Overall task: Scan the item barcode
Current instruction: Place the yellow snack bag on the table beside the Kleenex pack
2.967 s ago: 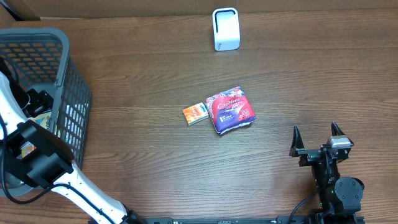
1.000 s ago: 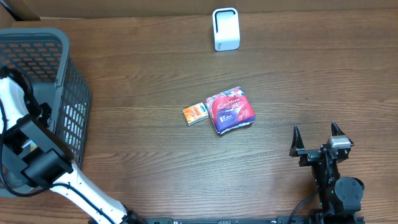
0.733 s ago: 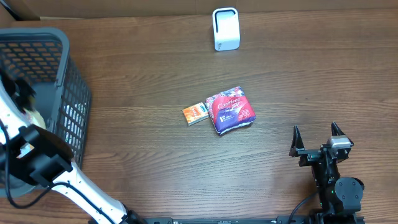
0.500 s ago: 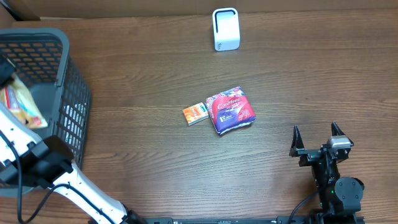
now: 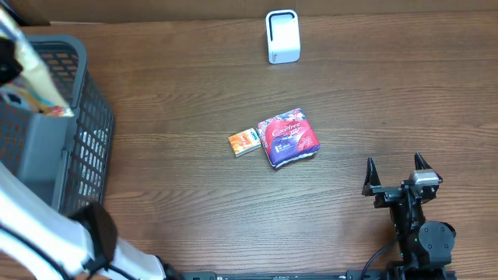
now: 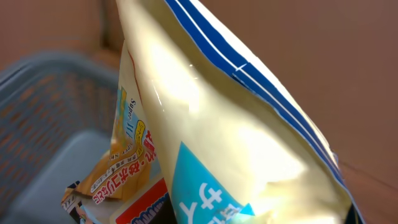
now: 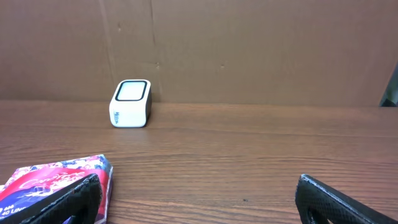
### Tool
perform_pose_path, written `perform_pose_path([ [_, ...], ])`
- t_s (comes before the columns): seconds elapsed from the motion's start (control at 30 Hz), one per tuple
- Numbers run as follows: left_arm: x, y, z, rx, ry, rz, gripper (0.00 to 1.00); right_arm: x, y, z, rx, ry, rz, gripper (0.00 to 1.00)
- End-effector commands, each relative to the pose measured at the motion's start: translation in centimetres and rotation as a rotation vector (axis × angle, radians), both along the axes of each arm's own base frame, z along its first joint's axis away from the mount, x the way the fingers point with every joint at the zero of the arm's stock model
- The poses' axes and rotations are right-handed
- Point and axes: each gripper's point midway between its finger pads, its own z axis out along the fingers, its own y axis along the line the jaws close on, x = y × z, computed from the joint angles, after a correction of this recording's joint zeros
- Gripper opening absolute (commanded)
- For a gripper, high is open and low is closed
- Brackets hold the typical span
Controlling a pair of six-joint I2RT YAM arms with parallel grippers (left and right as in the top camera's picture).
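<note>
When one looks from above, the bag of cleaning product hangs above the grey basket (image 5: 85, 148) at the far left of the table. It is held in the left gripper (image 5: 8, 58), whose fingers are pressed fully together on the bag's edge. The white scanner (image 5: 282, 36) stands at the far side, well apart from the bag. A small orange box (image 5: 244, 141) lies just beside a red pack (image 5: 288, 138) in the middle. The right gripper (image 5: 395, 167) rests at the near right with its fingers spread wide and nothing between them.

From the left wrist, the bag fills about half the picture: pale yellow film with blue stripes. Nothing lies below it in the basket. I cannot see a barcode on this face.

From the right wrist, the scanner stands far left on the wood, and the red pack lies near left.

I judge the bag to be light, soft and crinkly, with slippery film. It is better to pinch the flat sealed edge and not the puffed middle, so that it neither slides nor gets crushed.
</note>
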Motion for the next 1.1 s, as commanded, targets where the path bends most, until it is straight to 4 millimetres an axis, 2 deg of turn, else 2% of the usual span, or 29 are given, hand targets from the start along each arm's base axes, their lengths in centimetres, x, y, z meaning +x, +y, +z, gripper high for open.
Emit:
perform_pose_path([
  [0.0, -0.7, -4.9, 1.8, 0.003, -0.058, -0.131, 0.04, 0.0, -0.2, -0.2, -0.005, -0.004, -0.012, 1.00],
  [0.13, 0.5, -10.8, 0.9, -0.028, -0.024, -0.324, 0.04, 0.0, -0.2, -0.2, -0.005, -0.004, -0.012, 1.00],
  [0.27, 2.0, -16.7, -1.3, -0.040, 0.053, -0.510, 0.04, 0.0, -0.2, -0.2, -0.005, -0.004, -0.012, 1.00],
  [0.33, 2.9, -19.7, -3.5, -0.046, 0.130, -0.594, 0.04, 0.0, -0.2, -0.2, -0.005, -0.004, -0.012, 1.00],
  [0.43, 4.0, -22.5, -7.1, -0.040, 0.257, -0.650, 0.04, 0.0, -0.2, -0.2, -0.005, -0.004, -0.012, 1.00],
  [0.5, 4.6, -24.6, -11.1, -0.029, 0.394, -0.686, 0.04, 0.0, -0.2, -0.2, -0.005, -0.004, -0.012, 1.00],
  [0.73, 6.3, -25.7, -21.9, 0.074, 0.743, -0.573, 0.04, 0.0, -0.2, -0.2, -0.005, -0.004, -0.012, 1.00],
  [0.93, 7.3, -27.0, -29.3, 0.069, 0.929, -0.517, 0.04, 0.0, -0.2, -0.2, -0.005, -0.004, -0.012, 1.00],
  [1.0, 7.7, -27.1, -31.6, 0.083, 0.982, -0.512, 0.04, 0.0, -0.2, -0.2, -0.005, -0.004, -0.012, 1.00],
  [1.03, 8.2, -27.0, -33.4, 0.101, 1.018, -0.500, 0.04, 0.0, -0.2, -0.2, -0.005, -0.004, -0.012, 1.00],
  [1.07, 8.5, -26.9, -34.2, 0.113, 1.029, -0.493, 0.04, 0.0, -0.2, -0.2, -0.005, -0.004, -0.012, 1.00],
])
